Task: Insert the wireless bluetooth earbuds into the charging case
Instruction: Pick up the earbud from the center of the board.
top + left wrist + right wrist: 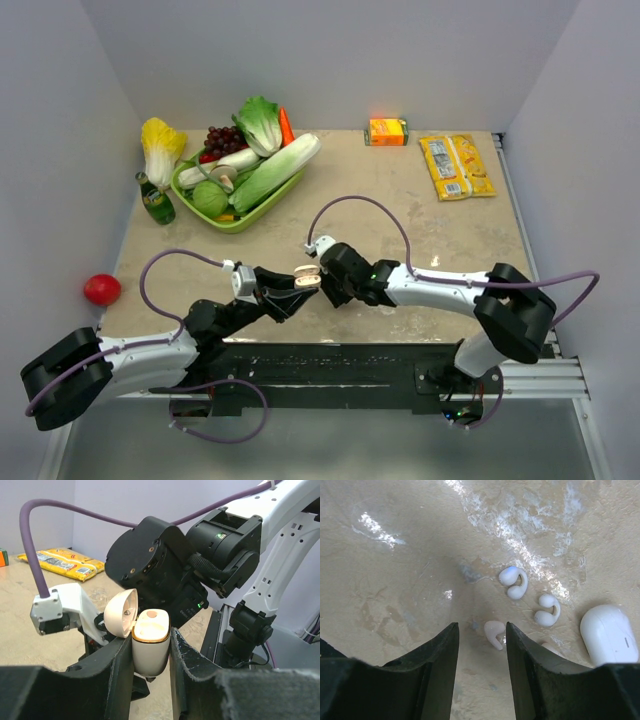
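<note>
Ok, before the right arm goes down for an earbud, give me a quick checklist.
1. Case grip: left gripper shut on the charging case, ok.
2. Case lid open: ok.
3. Case seats free: cannot tell.
4. Pickup hand: right gripper has its jaws open and holds nothing, ok.
5. Aim: nearest earbud centred in the gap, not ok; it lies close to one finger.
6. Spacing: second earbud and third earbud lie apart from it, ok.
</note>
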Controlling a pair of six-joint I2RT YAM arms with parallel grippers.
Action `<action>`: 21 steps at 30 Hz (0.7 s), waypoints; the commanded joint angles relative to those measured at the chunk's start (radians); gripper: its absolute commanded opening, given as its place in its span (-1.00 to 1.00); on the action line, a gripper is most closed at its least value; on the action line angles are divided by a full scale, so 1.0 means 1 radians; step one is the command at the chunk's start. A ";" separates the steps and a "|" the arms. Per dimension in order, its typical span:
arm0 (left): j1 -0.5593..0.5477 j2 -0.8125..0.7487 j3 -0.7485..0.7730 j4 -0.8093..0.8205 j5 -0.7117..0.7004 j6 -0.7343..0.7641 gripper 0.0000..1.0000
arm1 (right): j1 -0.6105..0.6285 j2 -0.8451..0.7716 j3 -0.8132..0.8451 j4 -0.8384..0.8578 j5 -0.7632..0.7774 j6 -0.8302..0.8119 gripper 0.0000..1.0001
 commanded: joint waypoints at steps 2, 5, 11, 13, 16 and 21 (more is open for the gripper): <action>-0.007 -0.025 -0.225 0.204 -0.012 0.025 -1.00 | 0.004 0.030 0.046 -0.020 0.045 -0.025 -0.09; -0.007 -0.032 -0.227 0.195 -0.014 0.027 -1.00 | 0.004 0.032 0.048 -0.023 0.053 -0.020 -0.09; -0.007 -0.034 -0.230 0.198 -0.014 0.025 -1.00 | 0.004 0.079 0.065 -0.041 0.054 0.009 -0.09; -0.007 -0.032 -0.231 0.202 -0.014 0.025 -1.00 | 0.004 0.091 0.066 -0.040 0.048 0.015 -0.09; -0.007 -0.037 -0.236 0.204 -0.014 0.024 -1.00 | 0.004 0.105 0.071 -0.046 0.042 0.020 -0.10; -0.007 -0.043 -0.242 0.204 -0.017 0.024 -1.00 | 0.004 0.119 0.074 -0.054 0.043 0.030 -0.13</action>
